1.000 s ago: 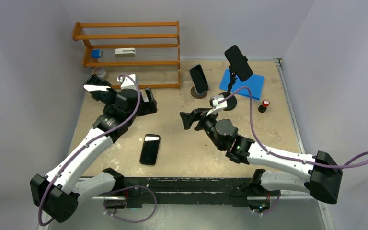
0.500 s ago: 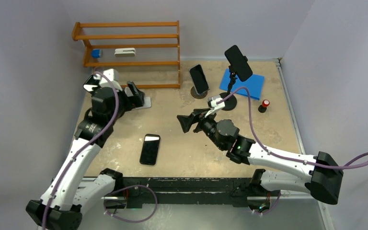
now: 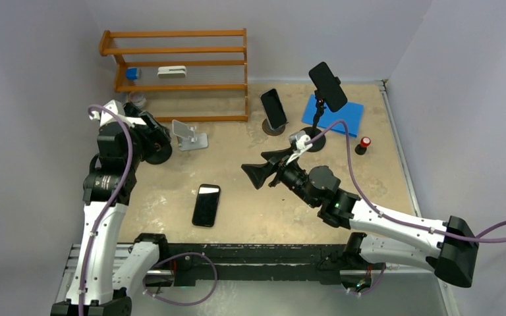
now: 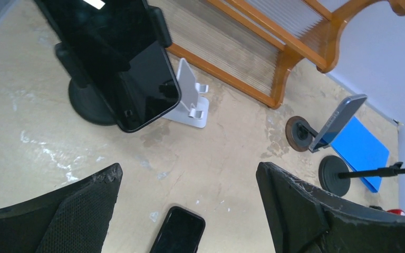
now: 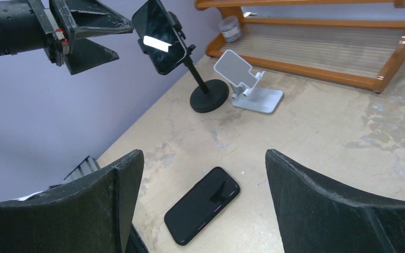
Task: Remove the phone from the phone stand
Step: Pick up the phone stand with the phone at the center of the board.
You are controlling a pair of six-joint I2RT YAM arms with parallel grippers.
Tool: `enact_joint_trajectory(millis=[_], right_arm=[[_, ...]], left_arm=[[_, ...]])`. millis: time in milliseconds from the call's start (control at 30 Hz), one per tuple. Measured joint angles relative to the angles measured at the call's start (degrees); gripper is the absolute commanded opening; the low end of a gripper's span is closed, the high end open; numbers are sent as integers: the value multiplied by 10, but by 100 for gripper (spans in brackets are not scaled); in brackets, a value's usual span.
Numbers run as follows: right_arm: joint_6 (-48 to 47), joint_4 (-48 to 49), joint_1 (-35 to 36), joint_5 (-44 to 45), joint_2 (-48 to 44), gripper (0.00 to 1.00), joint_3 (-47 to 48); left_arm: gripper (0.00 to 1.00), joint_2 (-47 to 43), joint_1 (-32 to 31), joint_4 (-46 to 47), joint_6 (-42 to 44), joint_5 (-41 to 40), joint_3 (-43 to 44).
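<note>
The glossy black slab phone (image 4: 121, 63) sits clamped in the black pole stand with a round base (image 4: 89, 105), its long axis running along the clamp at a lean. I judge this to be the phone to free, since it is the mounted one nearest any fingers; a second phone on a round base (image 3: 273, 108) and a third on a tall pole (image 3: 327, 85) stand further off. It lies ahead of the left gripper (image 4: 188, 171), off toward the finger on the wrist view's left rather than between the two. The right wrist view shows those fingertips pointing at it from near, not touching. The left gripper is spread wide and holds nothing. The right gripper (image 5: 203, 155), likewise wide and empty, is well apart, hovering to the right of a black phone lying flat (image 5: 202, 204) on the sandy table (image 5: 321, 137). Just beyond the pole stand's base sits an empty white folding stand (image 5: 248, 81)
</note>
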Motion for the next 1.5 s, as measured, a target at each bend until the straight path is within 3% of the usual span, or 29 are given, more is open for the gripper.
enact_joint_trajectory(millis=[233,467,700,1500], right_arm=[[7,2,0,-27,-3,86,-7],[13,2,0,-40,-12,86,-10],[13,2,0,-40,-26,86,-10],[12,0,0,-33,-46,86,-18]], left_arm=[[98,-1,36,-17,-10,-20,0],[99,50,132,-6,-20,12,-1],[98,64,166,1,-37,19,-10],[96,64,199,249,-55,62,-149]])
